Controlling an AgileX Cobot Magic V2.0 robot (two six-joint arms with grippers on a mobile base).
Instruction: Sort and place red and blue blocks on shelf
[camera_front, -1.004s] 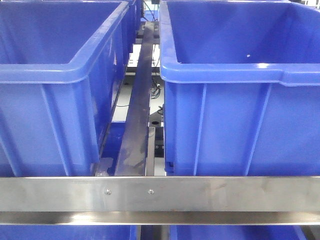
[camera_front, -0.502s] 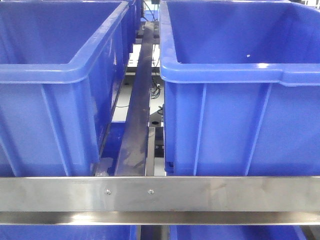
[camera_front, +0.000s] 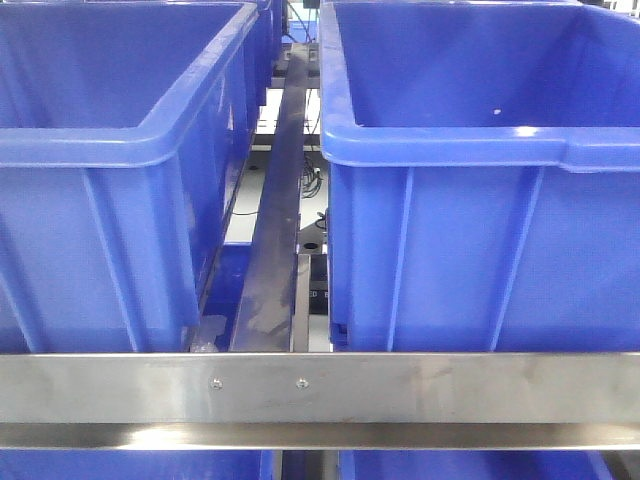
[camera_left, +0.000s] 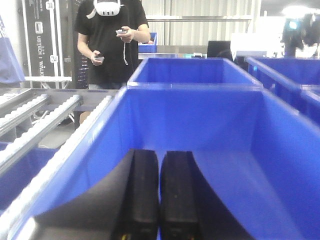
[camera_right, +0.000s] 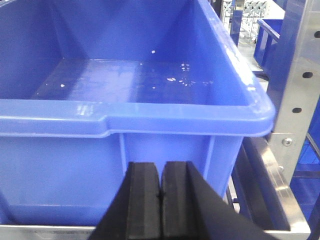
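The red and blue blocks are out of view in every frame. The shelf shows as a silver steel front rail (camera_front: 320, 388) with two screws, and as an upright post (camera_right: 300, 90) in the right wrist view. My left gripper (camera_left: 159, 172) is shut with nothing between its black pads, hovering inside a large blue bin (camera_left: 210, 125). My right gripper (camera_right: 161, 185) is also shut and empty, just in front of the outer wall of another blue bin (camera_right: 125, 115), below its rim.
Two large blue bins (camera_front: 110, 180) (camera_front: 480, 190) stand side by side on the shelf with a dark steel divider (camera_front: 275, 240) between them. White roller tracks (camera_left: 35, 135) run left of the left bin. A person (camera_left: 112, 40) with a headset stands behind the shelf.
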